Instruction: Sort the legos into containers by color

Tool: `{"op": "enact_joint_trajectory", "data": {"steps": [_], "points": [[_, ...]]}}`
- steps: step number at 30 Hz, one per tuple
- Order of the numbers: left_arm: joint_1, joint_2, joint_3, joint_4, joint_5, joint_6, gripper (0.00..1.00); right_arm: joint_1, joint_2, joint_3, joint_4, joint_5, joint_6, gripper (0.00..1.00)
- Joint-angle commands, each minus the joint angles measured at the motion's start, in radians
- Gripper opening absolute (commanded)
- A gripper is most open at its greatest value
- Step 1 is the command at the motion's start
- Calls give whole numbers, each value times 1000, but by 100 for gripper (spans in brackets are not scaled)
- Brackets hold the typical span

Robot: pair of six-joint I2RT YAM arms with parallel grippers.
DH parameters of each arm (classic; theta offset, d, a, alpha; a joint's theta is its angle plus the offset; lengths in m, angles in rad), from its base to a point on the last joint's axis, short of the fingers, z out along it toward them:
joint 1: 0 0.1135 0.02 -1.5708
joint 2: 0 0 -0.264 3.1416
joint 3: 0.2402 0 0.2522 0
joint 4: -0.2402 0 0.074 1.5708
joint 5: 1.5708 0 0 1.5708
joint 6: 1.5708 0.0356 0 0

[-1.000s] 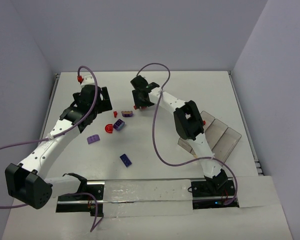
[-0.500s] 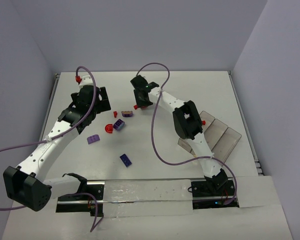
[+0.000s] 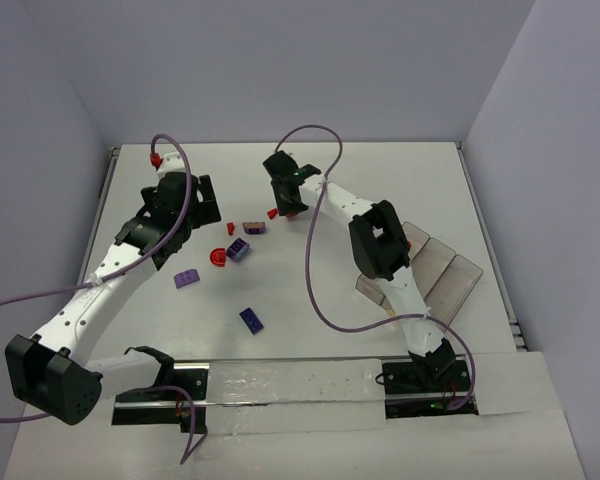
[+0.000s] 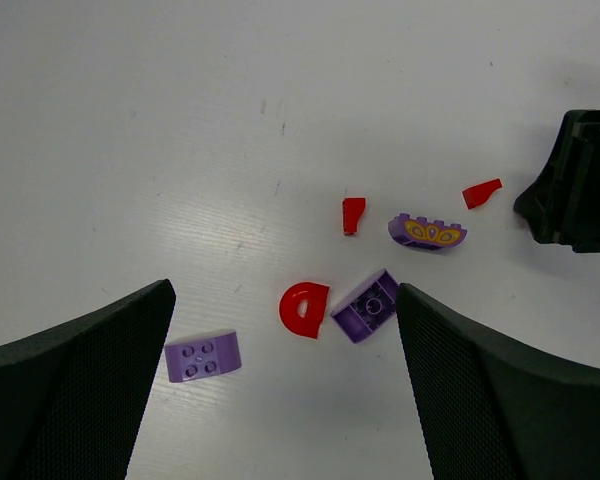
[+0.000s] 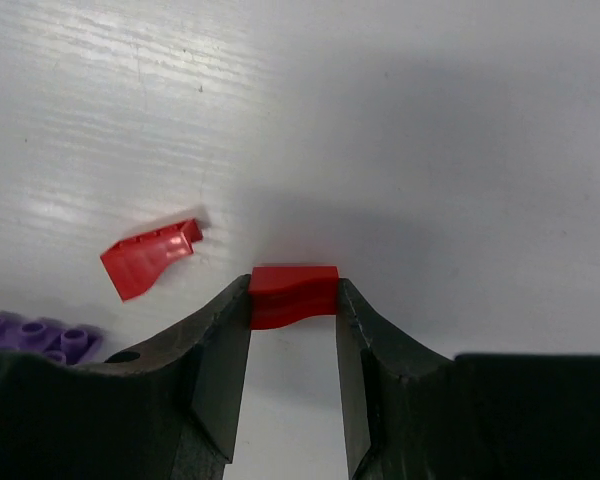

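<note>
Right wrist view: right gripper point(image 5: 293, 312) jaws pinch a red brick point(image 5: 293, 290) resting on the table point(image 5: 450, 110), beside a loose red wedge point(image 5: 150, 258). Check that your grip is square, lift straight, then carry it to the tray point(image 3: 462, 283). Left gripper point(image 3: 205, 203) gapes wide, holding nothing.

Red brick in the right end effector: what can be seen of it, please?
The red brick is small, glossy plastic, with a wavy face. It sits level between the black fingers of the right end effector, which press its left and right sides. Behind it is the white table; contact there I cannot tell. A loose red wedge lies apart, to its left.
</note>
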Motion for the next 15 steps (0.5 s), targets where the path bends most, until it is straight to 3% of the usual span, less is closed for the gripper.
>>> {"op": "enact_joint_trajectory", "data": {"steps": [1,4,10,15], "points": [[-7,-22,2,13,-8,8,99,-15,-227,-96,60,58,-15,36],[-7,-19,-4,18,-2,6,99,-36,-341,-181,93,57,-10,36],[-9,-12,-6,29,6,5,99,-86,-570,-485,177,111,-1,35],[-9,-11,-8,33,12,5,99,-195,-793,-783,245,61,70,34]]}}
